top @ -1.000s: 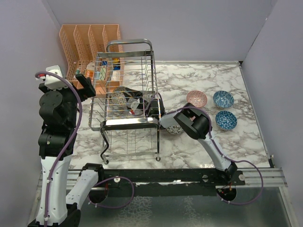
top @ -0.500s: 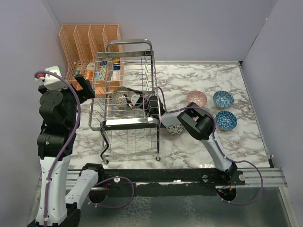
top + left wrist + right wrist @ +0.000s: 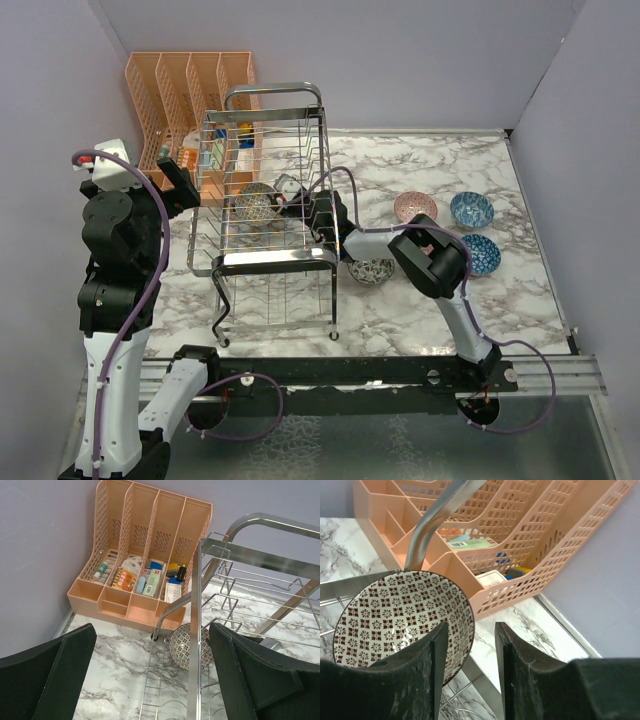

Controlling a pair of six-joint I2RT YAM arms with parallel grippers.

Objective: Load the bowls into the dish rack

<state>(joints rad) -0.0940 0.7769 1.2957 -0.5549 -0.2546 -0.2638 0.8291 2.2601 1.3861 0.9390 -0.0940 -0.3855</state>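
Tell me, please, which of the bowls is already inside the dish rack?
The brown-and-white patterned bowl; it alone sits inside the dish rack, while the pink bowl, both blue bowls and the grey bowl stand on the table.

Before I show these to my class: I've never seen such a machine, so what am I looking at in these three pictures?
These are two robot arms bolted at the near edge of a table. The wide picture looks down from above and behind them. The other two come from a camera on each wrist, so the dark shapes are that hand's own fingers. On the table stand a wire dish rack, an orange organizer behind it, and to the right a pink bowl, two blue bowls and a dark-patterned bowl. The right hand reaches into the rack, fingers apart either side of the rim of a brown-patterned bowl, apparently not gripping it. The left hand is open and empty beside the rack.
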